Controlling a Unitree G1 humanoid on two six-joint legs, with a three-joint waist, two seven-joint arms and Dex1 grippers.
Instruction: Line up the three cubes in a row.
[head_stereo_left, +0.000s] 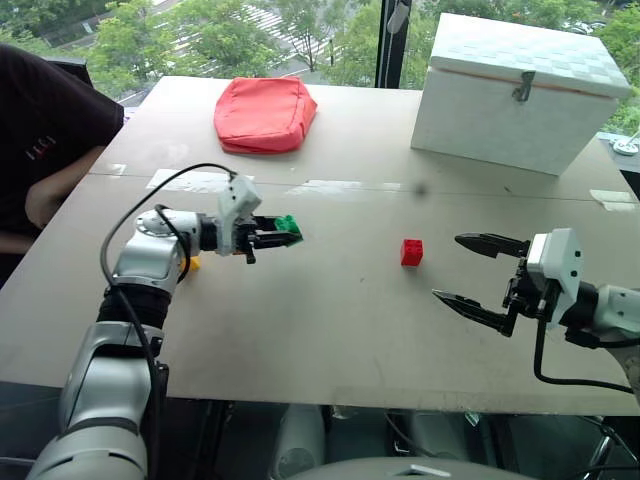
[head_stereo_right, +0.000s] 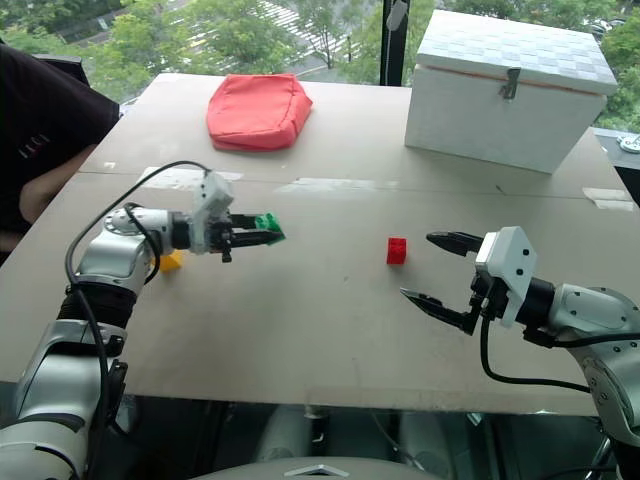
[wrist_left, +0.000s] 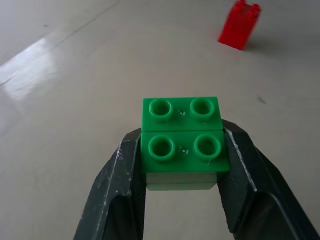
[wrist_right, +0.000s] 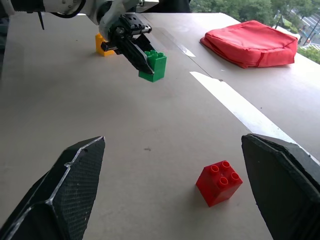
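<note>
Where left hand (wrist_right: 142, 59) grips green cube (wrist_left: 182, 142), studs up

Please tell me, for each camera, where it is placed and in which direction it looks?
Left eye view: on the head, looking forward and down at the table; both arms show.
Right eye view: beside it, same scene.
Left wrist view: on the left wrist, looking along the left tool, shut on the green cube.
Right wrist view: on the right wrist, looking between the open right tool's fingers across the table.
Shared: both wrist views show the red cube and the green cube.
</note>
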